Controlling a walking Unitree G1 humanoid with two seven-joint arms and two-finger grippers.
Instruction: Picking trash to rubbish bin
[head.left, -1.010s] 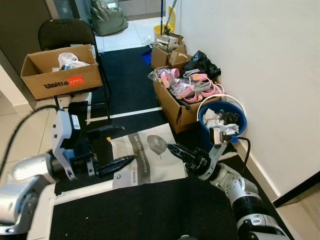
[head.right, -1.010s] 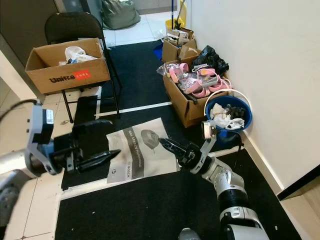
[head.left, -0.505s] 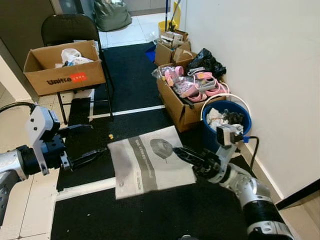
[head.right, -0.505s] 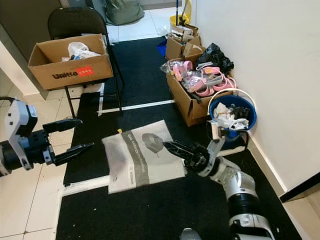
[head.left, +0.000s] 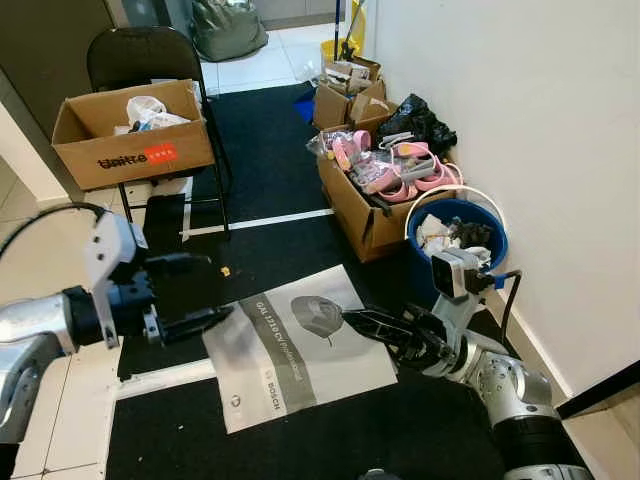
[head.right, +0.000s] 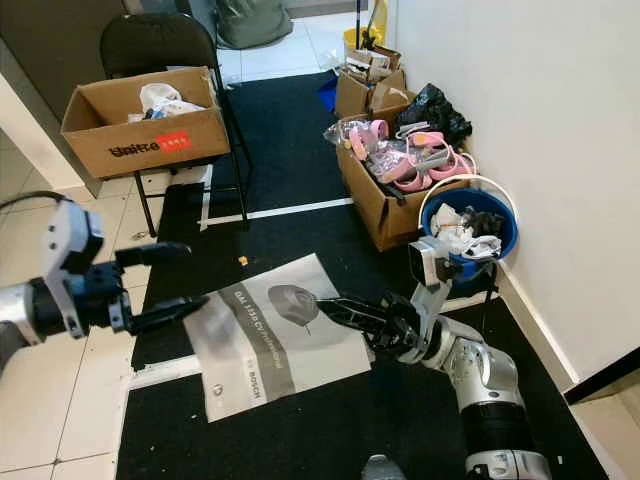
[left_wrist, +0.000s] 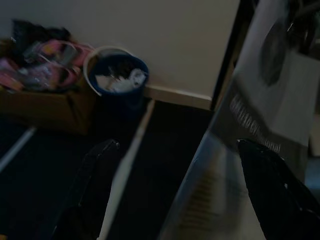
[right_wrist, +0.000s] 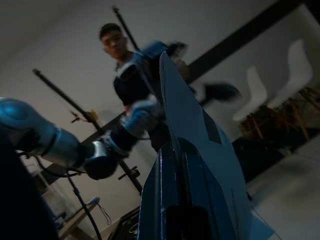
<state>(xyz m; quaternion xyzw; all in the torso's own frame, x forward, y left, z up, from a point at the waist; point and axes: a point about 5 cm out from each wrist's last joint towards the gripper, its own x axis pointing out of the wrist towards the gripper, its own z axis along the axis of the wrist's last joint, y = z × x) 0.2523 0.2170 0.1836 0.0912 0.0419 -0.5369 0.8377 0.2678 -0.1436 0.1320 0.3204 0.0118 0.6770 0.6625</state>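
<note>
Right gripper (head.left: 352, 320) had its fingers closed on the near right edge of the printed sheet (head.left: 300, 350), which it held flat above the black floor mat (head.left: 260, 170). Left gripper (head.left: 215, 290) stood parted and empty at the sheet's left edge, apparently not touching. Judged step: carrying the picked sheet; binning not yet done. The sheet's long axis ran from near-left to far-right, its far corner pointing toward the blue bin (head.left: 457, 228) by the wall. Next move likely requires moving the left gripper in to take hold of the sheet's left part, while the right gripper keeps holding it.
</note>
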